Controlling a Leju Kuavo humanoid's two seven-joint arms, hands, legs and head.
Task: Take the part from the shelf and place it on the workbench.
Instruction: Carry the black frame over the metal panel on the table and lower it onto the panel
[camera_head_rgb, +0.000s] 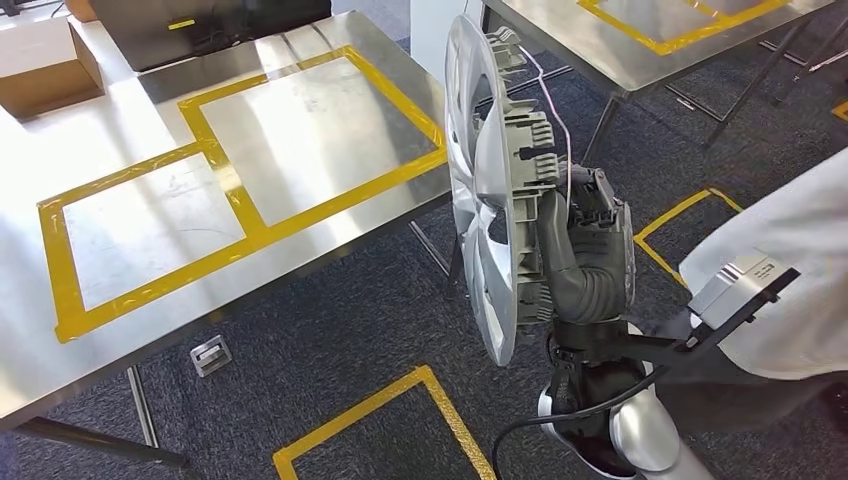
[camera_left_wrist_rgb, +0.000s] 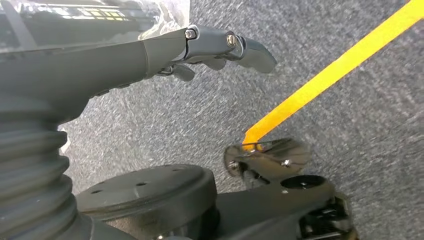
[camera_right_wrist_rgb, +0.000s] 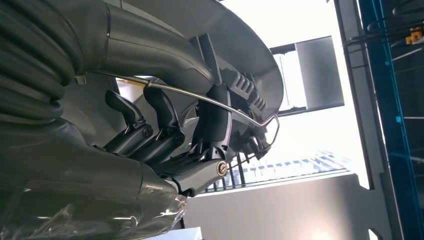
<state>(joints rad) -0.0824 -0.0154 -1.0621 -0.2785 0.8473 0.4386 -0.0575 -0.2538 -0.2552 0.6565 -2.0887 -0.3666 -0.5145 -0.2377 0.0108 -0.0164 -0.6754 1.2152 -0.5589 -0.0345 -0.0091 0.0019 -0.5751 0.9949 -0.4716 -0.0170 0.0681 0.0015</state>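
The right hand (camera_head_rgb: 585, 250) grips the part (camera_head_rgb: 490, 180), a silver wheel cover, from its back side: in the right wrist view the dark fingers (camera_right_wrist_rgb: 150, 125) curl in behind the ribbed plastic clips and the thin wire ring (camera_right_wrist_rgb: 225, 105) that runs round the inner face, while the thick thumb lies over the rim above them. That hold looks chosen because the back offers edges to hook into, whereas the front is smooth and dished. The part stands on edge, upright and in the air, its glossy spoked face turned toward the workbench (camera_head_rgb: 150, 310) and its rim just beside the bench's near corner, not touching it. Carried this way it is off the shelf but not yet laid down; it would probably have to be tipped flat over the bench before release. The bench is brushed steel, reflective, marked with yellow tape (camera_head_rgb: 250, 225) into rectangles that likely show where parts belong. The left hand (camera_left_wrist_rgb: 220, 47) hangs over grey carpet crossed by a yellow tape line, holding nothing, its fingers loosely extended. A cardboard box (camera_head_rgb: 45, 65) sits at the bench's far corner.
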